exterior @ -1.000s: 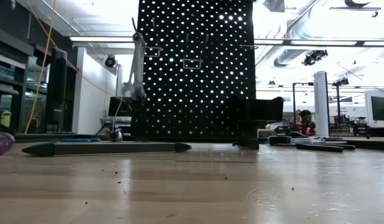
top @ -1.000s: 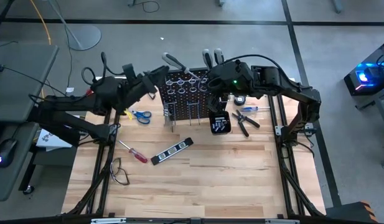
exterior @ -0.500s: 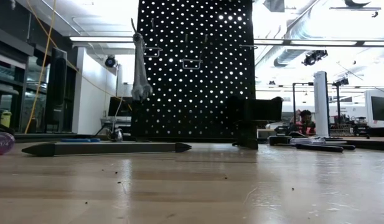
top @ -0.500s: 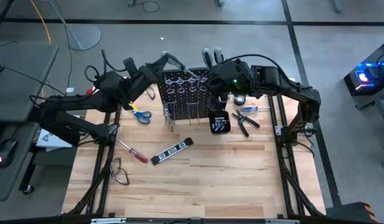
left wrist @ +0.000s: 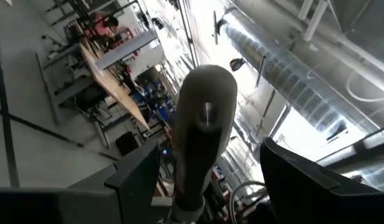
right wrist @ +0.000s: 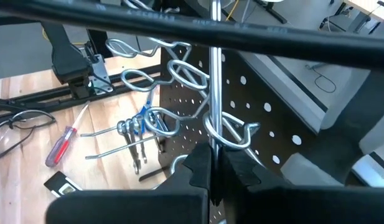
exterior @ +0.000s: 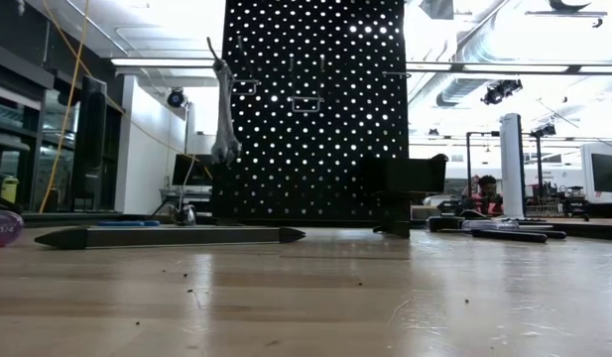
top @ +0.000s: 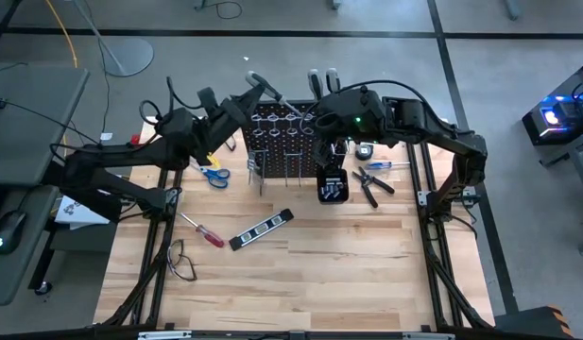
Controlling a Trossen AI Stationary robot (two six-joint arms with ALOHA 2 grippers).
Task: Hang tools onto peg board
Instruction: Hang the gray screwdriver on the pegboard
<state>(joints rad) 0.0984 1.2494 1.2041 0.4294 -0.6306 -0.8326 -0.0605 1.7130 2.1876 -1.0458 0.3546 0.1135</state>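
The black peg board (top: 282,142) stands upright at the table's far side, with silver rings and hooks (right wrist: 135,134) on its face. My left gripper (top: 242,102) is high at the board's top left corner, part open around a grey-handled screwdriver (top: 258,88). In the low view another tool (exterior: 224,109) hangs roughly upright beside the board's left edge (exterior: 226,198). My right gripper (right wrist: 213,165) is at the board's top right, shut on the thin silver shaft (right wrist: 214,93) of the same screwdriver. That shaft runs through a ring (right wrist: 232,138). My left gripper has the grey handle (left wrist: 201,143) between its two fingers (left wrist: 139,177). Where the pads meet it lies below the picture's edge. The tool is clear of the table. My right gripper pinches the silver shaft (right wrist: 214,146) between its two fingertips, just below the ring. The fingers lie across the upright shaft.
On the table lie blue scissors (top: 212,174), a red-handled screwdriver (top: 204,231), a black bar (top: 261,229) and clear glasses (top: 180,262) on the left. A small black box (top: 333,186), pliers (top: 371,184) and a blue screwdriver (top: 390,164) are right of the board.
My left gripper has gone toward the table's right and far edges, closer to the board's top left corner, and has rolled a little. The grey tool has hardly moved and still slants at the board's top left corner.
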